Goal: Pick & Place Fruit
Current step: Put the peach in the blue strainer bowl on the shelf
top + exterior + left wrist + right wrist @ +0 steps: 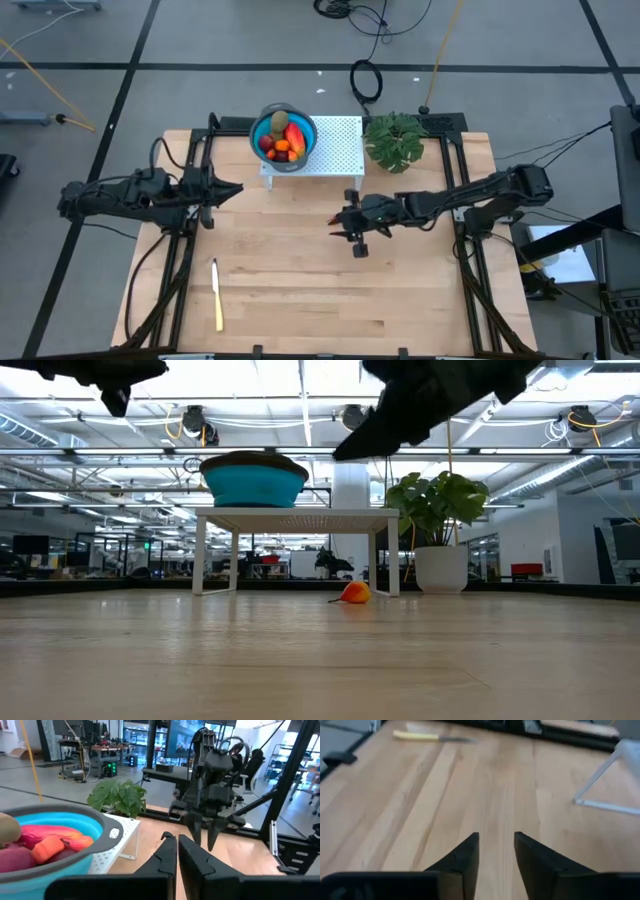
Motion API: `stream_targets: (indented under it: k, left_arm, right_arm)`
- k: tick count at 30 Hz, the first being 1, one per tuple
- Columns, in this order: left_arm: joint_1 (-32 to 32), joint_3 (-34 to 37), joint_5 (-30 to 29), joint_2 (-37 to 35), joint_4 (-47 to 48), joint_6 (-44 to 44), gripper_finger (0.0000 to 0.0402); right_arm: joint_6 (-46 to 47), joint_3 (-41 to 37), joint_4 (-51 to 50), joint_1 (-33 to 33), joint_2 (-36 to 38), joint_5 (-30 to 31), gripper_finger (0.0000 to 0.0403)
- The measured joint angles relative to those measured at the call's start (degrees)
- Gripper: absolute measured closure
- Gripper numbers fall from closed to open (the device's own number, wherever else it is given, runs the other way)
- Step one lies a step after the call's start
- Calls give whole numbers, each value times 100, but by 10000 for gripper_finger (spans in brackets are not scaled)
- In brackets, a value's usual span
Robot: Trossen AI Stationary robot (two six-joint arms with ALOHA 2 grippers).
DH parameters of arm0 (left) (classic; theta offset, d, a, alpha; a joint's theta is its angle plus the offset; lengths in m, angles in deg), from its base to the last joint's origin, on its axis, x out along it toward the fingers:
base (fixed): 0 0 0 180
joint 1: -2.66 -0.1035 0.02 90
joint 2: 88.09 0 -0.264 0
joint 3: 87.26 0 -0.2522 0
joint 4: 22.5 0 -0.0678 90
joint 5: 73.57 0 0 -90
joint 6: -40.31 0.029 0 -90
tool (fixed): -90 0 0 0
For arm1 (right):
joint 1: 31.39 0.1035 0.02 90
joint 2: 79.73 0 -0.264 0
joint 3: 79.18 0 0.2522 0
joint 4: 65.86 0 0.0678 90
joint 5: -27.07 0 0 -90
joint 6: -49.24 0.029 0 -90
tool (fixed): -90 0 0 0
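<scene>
The fruit is heaped in a blue bowl with a grey rim, which stands on a small white perforated stand at the back of the wooden table. From above, the heap shows an olive-brown oval at the back, a long red-orange piece beside it, a small orange piece and some dark red ones towards the front; an exact count of the pieces in the bowl cannot be made. One more small orange fruit piece lies on the table itself, seen in the low view just in front of the stand's legs, near its plant-side end; in the high view it is hidden under the right arm.

No brand, label or readable writing shows on the bowl, the stand or anything else on the table.

The right gripper hangs above the middle of the table, in front of the stand, well clear of the boards. Its two fingers are parted with a narrow gap and bare wood showing between them; they hold nothing.

The left gripper hovers above the table's left side, just in front of the bowl and a little to its left, pointing towards the right arm. Its fingers are pressed together and empty.

One leafy green plant in a white pot stands just beside the stand on its right. One slim cream-yellow knife lies alone near the front left of the table, well apart from everything else.
</scene>
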Motion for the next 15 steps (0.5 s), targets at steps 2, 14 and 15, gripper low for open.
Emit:
stream_targets:
  k: [2, 14, 15]
  left_arm:
    - [0, 47, 0, -74, 1, -15, 384]
    - [0, 60, 4, -107, 53, 2, 382]
    - [0, 60, 4, -107, 70, 2, 382]
  right_arm:
    - [4, 0, -10, 0, -129, 0, 275]
    - [111, -2, -153, -272, -793, 22, 176]
    - [105, -2, -133, -304, -869, 31, 170]
